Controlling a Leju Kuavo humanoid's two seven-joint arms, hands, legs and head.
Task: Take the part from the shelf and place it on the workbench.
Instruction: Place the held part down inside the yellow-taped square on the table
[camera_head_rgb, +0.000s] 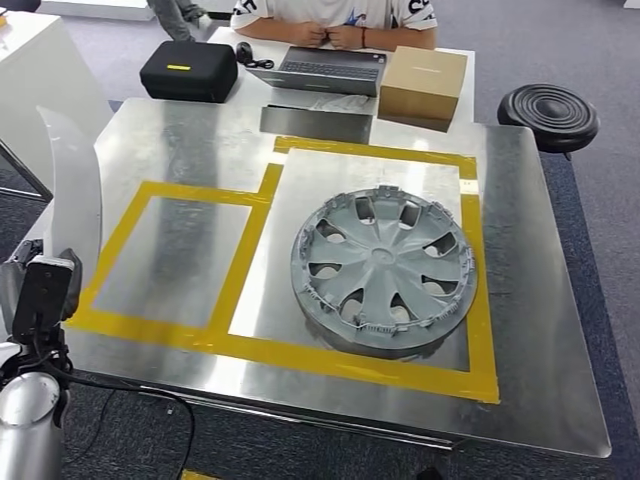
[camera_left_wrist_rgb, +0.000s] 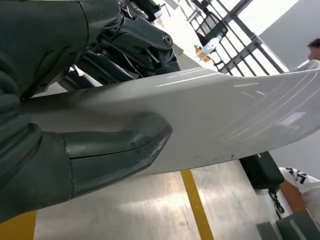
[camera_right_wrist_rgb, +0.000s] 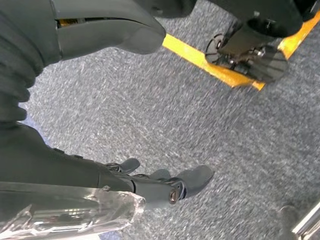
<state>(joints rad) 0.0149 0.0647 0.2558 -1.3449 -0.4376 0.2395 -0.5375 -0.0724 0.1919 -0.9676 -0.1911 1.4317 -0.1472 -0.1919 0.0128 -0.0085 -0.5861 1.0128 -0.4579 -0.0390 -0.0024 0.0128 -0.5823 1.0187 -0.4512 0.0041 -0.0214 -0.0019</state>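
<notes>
Left hand: the left hand (camera_left_wrist_rgb: 75, 140) grips a pale, curved white part (camera_left_wrist_rgb: 226, 115), thumb pressed on its near face, dark fingers behind it
Part's place: at the left edge of the head view the white part (camera_head_rgb: 72, 190) stands raised beside the workbench's left rim, not yet set down
Workbench: a metal-topped workbench (camera_head_rgb: 543, 330) marked with yellow tape; the taped square (camera_head_rgb: 170, 258) at centre left lies bare, while a grey wheel cover (camera_head_rgb: 385, 270) sits in the larger taped box at centre right
Right hand: the right hand (camera_right_wrist_rgb: 158, 185) hangs over grey carpet, fingers apart, holding nothing
Progress: the pickup looks done; carrying the part over the bench and releasing it remain
Background: a person sits at the top of the frame behind a laptop (camera_head_rgb: 321, 70)
</notes>
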